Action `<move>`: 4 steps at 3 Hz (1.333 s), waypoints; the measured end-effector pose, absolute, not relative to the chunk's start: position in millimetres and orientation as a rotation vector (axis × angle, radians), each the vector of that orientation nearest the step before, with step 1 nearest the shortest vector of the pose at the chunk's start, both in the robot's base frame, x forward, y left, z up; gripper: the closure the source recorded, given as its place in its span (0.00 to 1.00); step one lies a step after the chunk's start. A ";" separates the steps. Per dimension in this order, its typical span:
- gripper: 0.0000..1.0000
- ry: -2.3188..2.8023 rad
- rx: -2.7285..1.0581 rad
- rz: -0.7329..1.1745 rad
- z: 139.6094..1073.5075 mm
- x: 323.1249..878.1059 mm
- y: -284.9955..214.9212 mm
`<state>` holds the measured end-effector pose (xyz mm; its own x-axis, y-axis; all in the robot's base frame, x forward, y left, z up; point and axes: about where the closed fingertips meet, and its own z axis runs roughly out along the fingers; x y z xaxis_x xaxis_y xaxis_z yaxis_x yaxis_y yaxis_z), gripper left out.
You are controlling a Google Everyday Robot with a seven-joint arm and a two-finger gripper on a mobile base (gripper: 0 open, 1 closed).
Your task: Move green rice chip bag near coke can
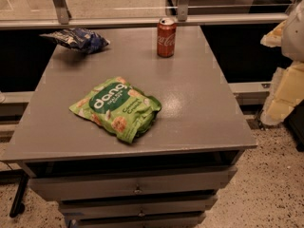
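**A:** What lies nearest?

**B:** The front of a grey metal drawer cabinet, and on top of it the flat grey worktop. Just back from its near edge, left of centre, lies the bright green glossy rice chip bag, flat, with its label up.

**A:** And the hand?

**B:** The pale cream-and-white hand hangs off the worktop's right side, at the right edge of the view, touching nothing. It stands fully open.

**A:** Which way must it go?

**B:** Leftward and somewhat nearer, I judge. The bag is well apart from it, across most of the worktop's width. The bag sits skewed, one corner toward the near edge and one toward the far. Its white lettering climbs from near-left to far-right, and I take its long axis to run across that, from far-left to near-right. A grip across the shorter way would probably call for a turn of the wrist.

**A:** Farther back?

**B:** The small red cylindrical coke can stands upright near the far edge, a little right of centre, well apart from the bag, beyond it and to its right. At the far left corner lies a crumpled blue-and-white snack bag. Behind runs a grey metal rail.

**A:** The task, then?

**B:** Not begun, to my eye.
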<state>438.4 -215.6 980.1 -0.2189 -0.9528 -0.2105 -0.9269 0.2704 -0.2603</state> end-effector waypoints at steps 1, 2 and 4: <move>0.00 2.221 -1.717 -0.112 980.1 438.4 -215.6; 0.00 2.183 -1.691 -0.062 972.6 439.3 -195.8; 0.00 2.029 -1.531 0.218 931.3 454.8 -103.0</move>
<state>454.8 -103.0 931.3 -0.1716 -0.8264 -0.5363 -0.9214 0.3273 -0.2096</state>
